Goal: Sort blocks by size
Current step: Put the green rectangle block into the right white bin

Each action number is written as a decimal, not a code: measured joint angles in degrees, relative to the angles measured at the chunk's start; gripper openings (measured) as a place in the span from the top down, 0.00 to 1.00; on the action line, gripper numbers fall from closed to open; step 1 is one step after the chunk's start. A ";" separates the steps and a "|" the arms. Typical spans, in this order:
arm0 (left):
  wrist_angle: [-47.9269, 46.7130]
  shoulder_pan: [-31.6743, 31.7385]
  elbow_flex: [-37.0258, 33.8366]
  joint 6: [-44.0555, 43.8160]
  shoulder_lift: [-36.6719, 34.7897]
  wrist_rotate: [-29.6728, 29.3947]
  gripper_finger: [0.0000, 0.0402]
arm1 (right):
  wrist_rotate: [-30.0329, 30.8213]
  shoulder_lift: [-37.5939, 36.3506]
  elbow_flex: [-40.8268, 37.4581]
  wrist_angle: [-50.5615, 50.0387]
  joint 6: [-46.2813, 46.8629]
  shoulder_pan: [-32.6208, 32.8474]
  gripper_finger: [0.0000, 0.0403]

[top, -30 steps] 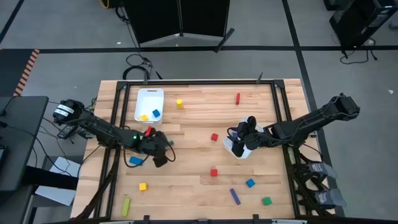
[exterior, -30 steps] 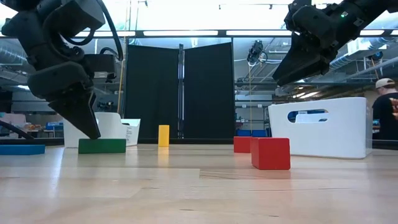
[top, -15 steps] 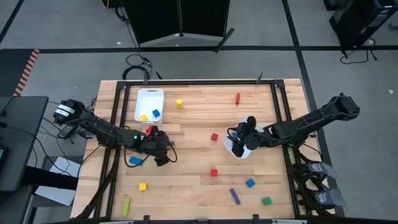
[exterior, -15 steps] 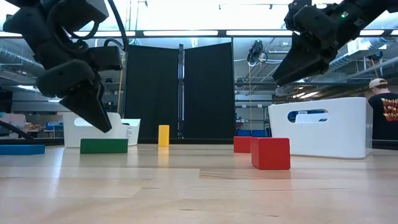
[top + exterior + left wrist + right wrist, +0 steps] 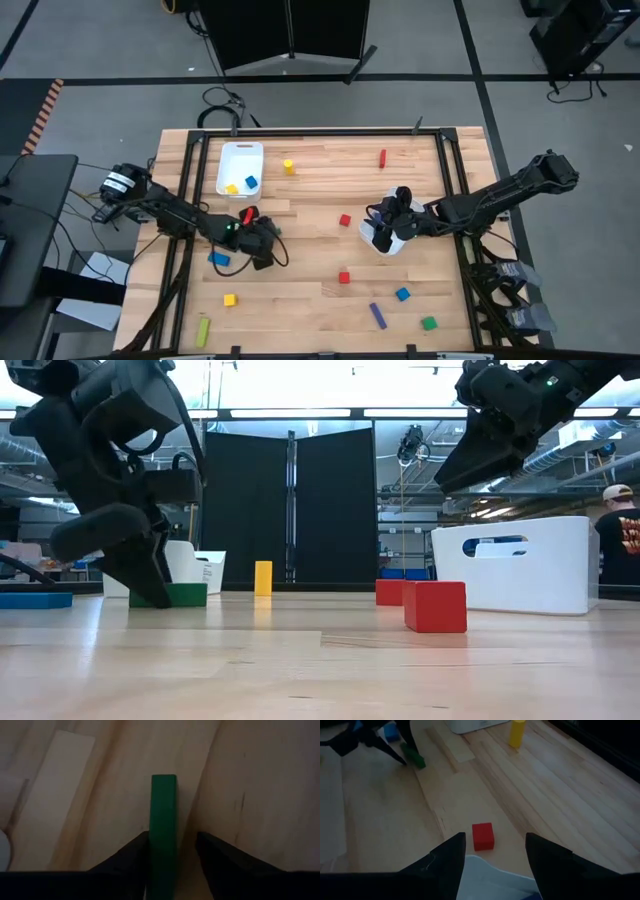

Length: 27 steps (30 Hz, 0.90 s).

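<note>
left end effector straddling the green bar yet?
Yes, in the left wrist view the green bar lies on the table between the open fingers of the left end effector.

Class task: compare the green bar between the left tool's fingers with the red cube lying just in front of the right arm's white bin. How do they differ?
The green bar is long and narrow; the red cube is squat and even-sided. The bar lies between the open fingers of the left tool; the cube lies free, with the right tool open above the white bin. Both rest flat on the wooden table.
</note>
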 joint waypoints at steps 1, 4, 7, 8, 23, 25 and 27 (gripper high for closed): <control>0.29 0.00 0.00 -0.15 0.06 0.29 0.61 | 0.00 0.00 0.00 0.09 0.00 0.00 0.46; 0.93 -0.02 0.24 -0.24 -0.23 0.85 0.74 | 0.00 0.00 0.00 0.39 -0.14 0.00 0.46; 0.27 0.00 1.44 0.03 -0.09 1.36 0.85 | 0.00 0.00 0.00 0.83 -0.93 0.03 0.46; 0.52 0.04 2.04 0.49 0.03 1.67 0.84 | 0.02 0.00 0.00 1.29 -1.49 0.15 0.46; 35.80 8.81 13.02 15.30 5.62 4.76 0.84 | 0.02 -5.40 0.03 26.68 -24.43 6.85 0.46; 37.79 10.65 16.50 16.20 9.27 7.43 0.84 | 0.02 -6.23 0.04 29.85 -27.59 7.64 0.46; 38.59 12.25 20.60 17.19 13.43 10.39 0.84 | 0.00 -6.70 0.04 32.38 -30.44 8.15 0.46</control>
